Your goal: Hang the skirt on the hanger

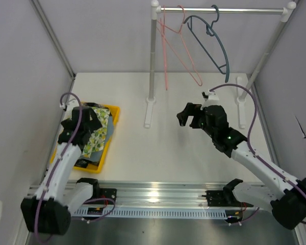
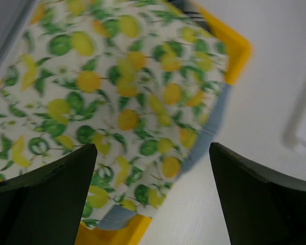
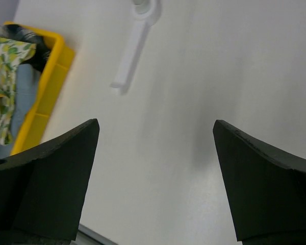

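The lemon-print skirt [image 1: 98,133] lies on top of other clothes in a yellow tray [image 1: 113,116] at the left. In the left wrist view the skirt [image 2: 117,87] fills most of the frame. My left gripper [image 1: 87,121] is open and empty, hovering above the skirt's near edge [image 2: 153,153]. Two thin pink hangers [image 1: 164,51] [image 1: 189,66] hang from the rail [image 1: 245,9] at the back. My right gripper [image 1: 188,116] is open and empty over bare table [image 3: 155,127], below and in front of the hangers.
A thicker blue-grey hanger [image 1: 217,48] hangs right of the pink ones. The rack's two posts stand on white feet [image 1: 149,109] [image 1: 241,104]. Blue denim [image 2: 214,122] shows under the skirt. The tray [image 3: 46,87] and one foot [image 3: 135,41] show in the right wrist view.
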You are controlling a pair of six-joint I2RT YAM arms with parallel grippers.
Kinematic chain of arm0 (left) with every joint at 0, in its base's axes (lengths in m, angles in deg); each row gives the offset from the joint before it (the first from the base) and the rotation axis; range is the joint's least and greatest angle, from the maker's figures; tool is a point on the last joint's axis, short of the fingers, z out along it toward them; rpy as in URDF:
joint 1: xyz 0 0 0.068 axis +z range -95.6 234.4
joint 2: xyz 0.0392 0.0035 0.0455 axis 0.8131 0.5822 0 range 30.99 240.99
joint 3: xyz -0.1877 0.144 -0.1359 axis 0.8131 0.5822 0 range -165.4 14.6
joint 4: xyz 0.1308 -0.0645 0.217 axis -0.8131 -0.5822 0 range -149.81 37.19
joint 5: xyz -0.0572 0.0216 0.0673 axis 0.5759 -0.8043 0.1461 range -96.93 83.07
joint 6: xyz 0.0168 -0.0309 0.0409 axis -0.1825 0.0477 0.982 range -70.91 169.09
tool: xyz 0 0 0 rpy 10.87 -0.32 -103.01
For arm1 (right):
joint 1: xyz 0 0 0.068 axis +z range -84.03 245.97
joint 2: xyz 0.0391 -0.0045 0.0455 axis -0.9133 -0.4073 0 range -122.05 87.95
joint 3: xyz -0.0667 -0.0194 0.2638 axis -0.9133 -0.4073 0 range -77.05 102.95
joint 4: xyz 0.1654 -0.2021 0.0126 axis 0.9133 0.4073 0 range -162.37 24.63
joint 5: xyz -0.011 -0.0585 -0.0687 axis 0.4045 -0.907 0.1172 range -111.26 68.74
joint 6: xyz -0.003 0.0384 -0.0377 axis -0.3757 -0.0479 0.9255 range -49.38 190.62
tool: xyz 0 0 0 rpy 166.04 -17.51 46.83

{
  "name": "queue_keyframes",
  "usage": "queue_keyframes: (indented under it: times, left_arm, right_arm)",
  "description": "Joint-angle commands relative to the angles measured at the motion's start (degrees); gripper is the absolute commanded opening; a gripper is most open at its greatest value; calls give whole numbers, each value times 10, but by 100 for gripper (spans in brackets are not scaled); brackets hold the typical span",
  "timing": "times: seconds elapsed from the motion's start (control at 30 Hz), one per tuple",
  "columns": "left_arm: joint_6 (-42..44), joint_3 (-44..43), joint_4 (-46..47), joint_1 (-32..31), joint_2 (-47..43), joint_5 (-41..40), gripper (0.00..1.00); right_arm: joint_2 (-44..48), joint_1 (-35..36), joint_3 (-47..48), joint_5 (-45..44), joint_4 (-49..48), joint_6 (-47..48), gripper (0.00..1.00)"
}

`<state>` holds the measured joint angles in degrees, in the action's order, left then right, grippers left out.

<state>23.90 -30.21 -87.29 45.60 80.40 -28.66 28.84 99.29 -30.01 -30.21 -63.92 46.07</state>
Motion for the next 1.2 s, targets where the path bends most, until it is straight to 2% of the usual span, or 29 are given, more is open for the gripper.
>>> queue_keyframes:
  times: [0.0, 0.2, 0.33, 0.43, 0.47, 0.5, 0.53, 0.6, 0.73, 0.93, 1.17]
  left_arm:
    - [-94, -11, 2, 84, 143, -124, 96]
    - [-129, -40, 9, 109, 252, -116, 92]
    - [-139, -46, 15, 109, 264, -105, 84]
    - [-141, -41, 15, 108, 239, -92, 65]
    - [-139, -36, 18, 108, 232, -86, 50]
    - [-135, -34, 18, 109, 227, -83, 42]
    - [-132, -38, 14, 108, 219, -81, 24]
    - [-129, -52, 5, 108, 212, -80, 0]
    - [-93, -88, -23, 96, 162, -72, 0]
    - [-58, -175, -85, 2, 90, -94, 0]
    - [-118, -243, -162, -201, 38, -120, 0]
  right_arm:
    - [-48, 6, 17, 35, -21, -48, 99]
    - [-43, 7, -4, 45, -23, -49, 99]
    - [-32, 8, -15, 46, -26, -50, 99]
    - [-25, 8, -26, 48, -32, -49, 99]
    - [-22, 8, -28, 50, -34, -50, 99]
    - [-21, 7, -30, 51, -36, -50, 100]
    - [-21, 7, -32, 55, -40, -49, 99]
    - [-22, 8, -31, 58, -41, -48, 100]
    - [-20, 8, -26, 62, -40, -45, 99]
    - [-6, 8, -19, 76, -41, -38, 99]
    - [35, 18, -13, 77, -32, -27, 99]
